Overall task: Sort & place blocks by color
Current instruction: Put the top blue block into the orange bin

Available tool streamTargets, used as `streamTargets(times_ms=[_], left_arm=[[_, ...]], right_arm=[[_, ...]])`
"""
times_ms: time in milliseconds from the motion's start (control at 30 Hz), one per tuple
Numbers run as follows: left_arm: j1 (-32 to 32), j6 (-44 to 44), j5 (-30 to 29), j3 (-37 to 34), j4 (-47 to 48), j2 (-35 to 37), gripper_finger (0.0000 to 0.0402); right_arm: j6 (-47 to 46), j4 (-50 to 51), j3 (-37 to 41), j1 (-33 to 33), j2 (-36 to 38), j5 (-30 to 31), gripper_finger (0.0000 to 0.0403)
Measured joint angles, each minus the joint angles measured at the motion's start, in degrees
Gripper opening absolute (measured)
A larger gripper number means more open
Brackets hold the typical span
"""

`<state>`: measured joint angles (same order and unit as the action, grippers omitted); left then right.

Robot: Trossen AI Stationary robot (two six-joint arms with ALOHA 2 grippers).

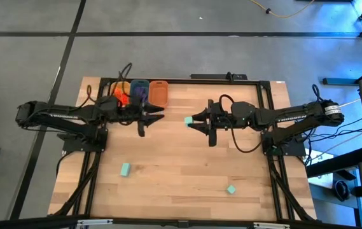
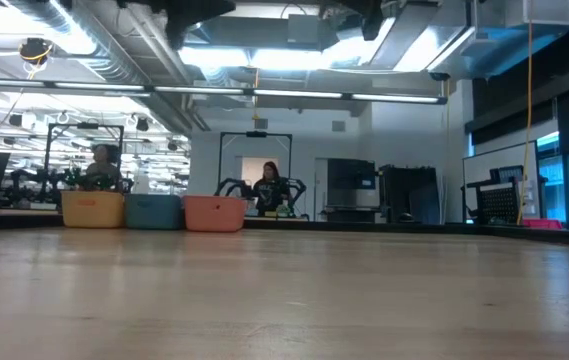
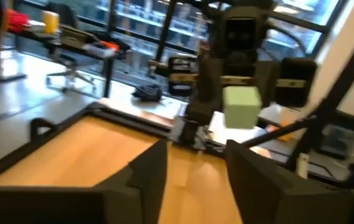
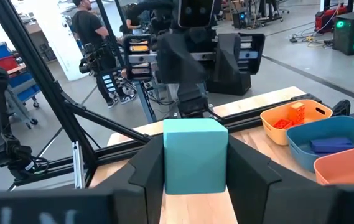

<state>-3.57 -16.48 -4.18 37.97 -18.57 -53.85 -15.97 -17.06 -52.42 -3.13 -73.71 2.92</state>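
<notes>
The right gripper (image 4: 195,171) pinches a mint-teal cube (image 4: 195,155) between its fingers, a flat face against each inner pad, and holds it above the middle of the table (image 1: 168,159). In the high view the same cube shows at the tip of that gripper, just at 9 o'clock of it. The cube looks like hard, smooth plastic: light, stiff, unlikely to deform, but probably slick enough to twist out if taken by an edge or corner. Gripping square across two opposite flat faces, as here, seems the safe hold.

Nearer the front edge two more mint-teal blocks lie loose on the wood: one (image 1: 125,168) at about 8 o'clock from the table's centre, another (image 1: 231,189) at about 5 o'clock, well apart from each other. Both sit flat, with free sides for a grasp from above.

The left gripper (image 1: 147,118) hangs above the table at about 10 o'clock from the centre, its fingers (image 3: 149,171) spread with nothing between them.

Farther back, at roughly 11 o'clock along the rear edge, three tubs stand in a row: a yellow tub (image 4: 295,121) with orange-red blocks (image 4: 290,117) inside, a blue tub (image 4: 335,143) with purple blocks (image 4: 329,145), and an orange tub (image 4: 351,169) that looks empty. By elimination, the teal cube probably belongs there.
</notes>
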Motion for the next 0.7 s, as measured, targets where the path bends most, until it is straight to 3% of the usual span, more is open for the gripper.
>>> streamTargets(times_ms=[133, 233, 333, 500, 700], left_arm=[[0.0, -0.7, 4.5, 4.3, -0.1, -5.2, 0.0193], [1.3, 4.9, 5.5, 8.2, 1.5, -9.4, 0.0209], [2.9, 15.8, 1.0, 12.9, 7.0, -13.0, 0.0214], [6.3, 38.1, -11.3, 19.0, 12.8, -18.2, 0.0216], [9.0, 52.7, -13.7, 22.0, 10.0, -22.0, 0.0216]], right_arm=[[-0.2, -0.4, 0.0, 0.0, 0.0, 0.0, 0.0132], [-3.2, -1.0, 0.0, 0.0, 0.0, 1.4, 0.0132], [-9.2, -1.7, 0.0, 0.0, 0.0, 3.2, 0.0132], [-18.9, -1.6, 0.0, 0.0, -0.1, 3.5, 0.0132], [-22.8, -1.5, 0.0, 0.0, -0.1, 5.0, 0.0132]])
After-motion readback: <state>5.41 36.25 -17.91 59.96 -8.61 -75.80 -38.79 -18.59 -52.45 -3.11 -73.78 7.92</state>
